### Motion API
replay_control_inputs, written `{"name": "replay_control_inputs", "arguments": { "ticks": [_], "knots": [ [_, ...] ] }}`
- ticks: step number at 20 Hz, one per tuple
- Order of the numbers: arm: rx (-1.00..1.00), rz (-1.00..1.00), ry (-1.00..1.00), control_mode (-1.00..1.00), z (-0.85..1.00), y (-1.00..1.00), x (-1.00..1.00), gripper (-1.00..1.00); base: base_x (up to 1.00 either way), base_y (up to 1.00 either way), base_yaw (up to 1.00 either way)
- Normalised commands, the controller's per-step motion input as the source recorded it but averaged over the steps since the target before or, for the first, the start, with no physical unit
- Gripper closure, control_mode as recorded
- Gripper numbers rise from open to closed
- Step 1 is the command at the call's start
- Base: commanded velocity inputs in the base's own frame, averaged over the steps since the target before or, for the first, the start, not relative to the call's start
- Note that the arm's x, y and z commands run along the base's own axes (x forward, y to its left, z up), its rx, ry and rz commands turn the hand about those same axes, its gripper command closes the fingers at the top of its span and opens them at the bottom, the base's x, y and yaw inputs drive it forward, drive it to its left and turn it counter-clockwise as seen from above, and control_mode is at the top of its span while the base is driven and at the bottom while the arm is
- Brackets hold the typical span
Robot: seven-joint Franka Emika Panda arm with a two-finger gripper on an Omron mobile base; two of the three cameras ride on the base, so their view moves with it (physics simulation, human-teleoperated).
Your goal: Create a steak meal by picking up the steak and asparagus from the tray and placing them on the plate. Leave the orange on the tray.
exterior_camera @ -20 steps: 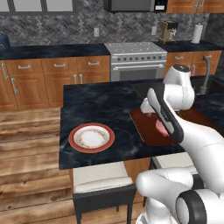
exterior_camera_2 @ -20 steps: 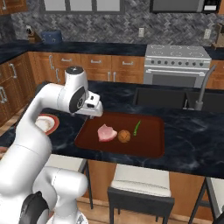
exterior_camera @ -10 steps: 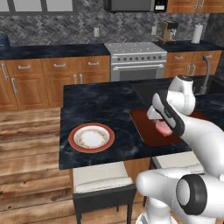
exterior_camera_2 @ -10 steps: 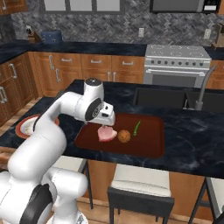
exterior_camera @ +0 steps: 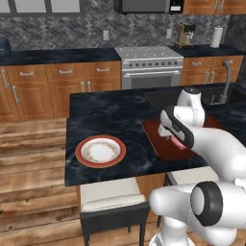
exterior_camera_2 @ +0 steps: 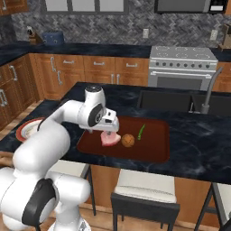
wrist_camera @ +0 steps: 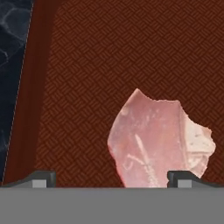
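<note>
End effector spread, hanging right above steak on tray (nothing picked yet). Plate well apart, bare. Next, I'd guess: drop lower, straddle steak, pinch it.

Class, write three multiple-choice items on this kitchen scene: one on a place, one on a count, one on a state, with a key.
1. Where does the steak lie?
A. on the tray
B. on the plate
C. in the sink

2. How many foods are on the tray?
A. one
B. two
C. three

3. What is on the plate?
A. asparagus
B. nothing
C. an orange

Key:
1 A, steak lies on the tray under the pincer.
2 C, steak, orange, asparagus.
3 B, its white centre is bare.
</note>
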Motion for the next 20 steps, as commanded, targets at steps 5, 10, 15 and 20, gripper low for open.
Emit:
{"name": "replay_control_inputs", "arguments": {
  "ticks": [5, 10, 15, 20],
  "knots": [
    [-0.05, 0.0, 0.02, -1.0, -0.19, -0.07, 0.2, -1.0, 0.0, 0.0, 0.0],
    [0.0, 0.0, 0.01, -1.0, -0.21, -0.17, 0.27, -1.0, 0.0, 0.0, 0.0],
    [-0.01, 0.0, 0.03, -1.0, -0.29, -0.2, 0.28, -1.0, 0.0, 0.0, 0.0],
    [0.0, 0.0, 0.0, -1.0, -0.3, -0.09, 0.1, -1.0, 0.0, 0.0, 0.0]
  ]
}}
